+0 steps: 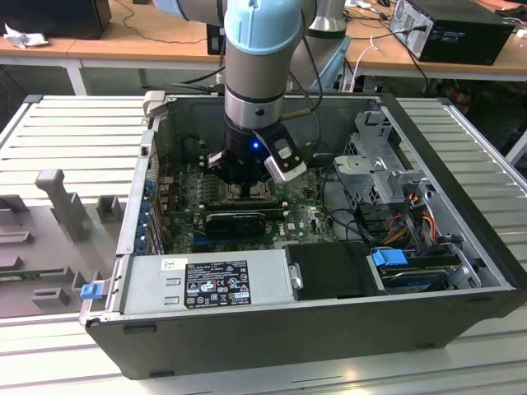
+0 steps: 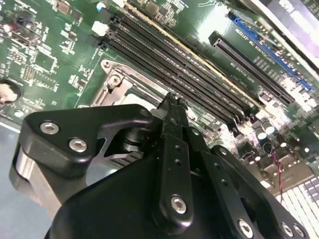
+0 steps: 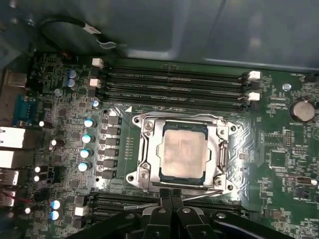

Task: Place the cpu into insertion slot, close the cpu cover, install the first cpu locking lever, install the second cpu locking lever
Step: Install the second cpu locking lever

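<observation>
In the first wrist view the cpu (image 3: 185, 152), a pale silver square, lies in the insertion slot (image 3: 141, 121) on the green board. The cpu cover (image 3: 149, 149), a silver frame, lies flat around it, and the chip shows through its window. A thin metal locking lever (image 3: 205, 193) runs along the socket's edge. My gripper (image 3: 172, 195) is shut, its black fingertips together right at that edge, touching or just above the lever. In the second wrist view the gripper (image 2: 172, 103) points down beside the insertion slot (image 2: 117, 87). In the exterior view the gripper (image 1: 247, 188) reaches down into the open computer case.
Long black memory slots (image 3: 174, 84) lie just beyond the socket. A black expansion card (image 1: 235, 222), the power supply (image 1: 206, 284), a drive cage (image 1: 387, 173) with cables and the case walls (image 1: 136, 197) crowd the arm. Round capacitors (image 3: 87, 137) stand beside the socket.
</observation>
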You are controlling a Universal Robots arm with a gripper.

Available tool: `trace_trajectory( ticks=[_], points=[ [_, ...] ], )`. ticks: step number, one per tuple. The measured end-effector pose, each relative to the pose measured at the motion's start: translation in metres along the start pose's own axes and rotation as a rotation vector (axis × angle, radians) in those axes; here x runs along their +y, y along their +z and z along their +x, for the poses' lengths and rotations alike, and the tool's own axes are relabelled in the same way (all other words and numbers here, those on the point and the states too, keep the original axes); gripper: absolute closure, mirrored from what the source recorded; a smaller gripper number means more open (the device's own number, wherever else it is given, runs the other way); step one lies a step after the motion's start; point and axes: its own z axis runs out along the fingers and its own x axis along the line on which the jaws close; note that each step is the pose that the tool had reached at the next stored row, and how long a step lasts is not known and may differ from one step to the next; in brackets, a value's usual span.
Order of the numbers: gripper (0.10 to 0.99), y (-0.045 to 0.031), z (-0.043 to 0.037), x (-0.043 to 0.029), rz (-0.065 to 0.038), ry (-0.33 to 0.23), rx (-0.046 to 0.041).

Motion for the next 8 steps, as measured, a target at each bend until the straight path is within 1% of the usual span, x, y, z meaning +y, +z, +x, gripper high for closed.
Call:
trace_trajectory(
  ticks=[1, 2, 5, 7, 8],
  points=[
    [0.98, 0.0019, 0.0002, -0.0002, 0.0, -0.001, 0.0002],
    [0.98, 0.0045, 0.0021, -0.001, -0.002, -0.005, 0.0006],
    [0.98, 0.0063, 0.0074, -0.0049, -0.017, -0.011, -0.0001],
    [0.98, 0.0066, 0.0102, -0.0069, -0.026, -0.014, -0.0005],
    [0.98, 0.0066, 0.0125, -0.0082, -0.032, -0.016, -0.0007]
  ],
)
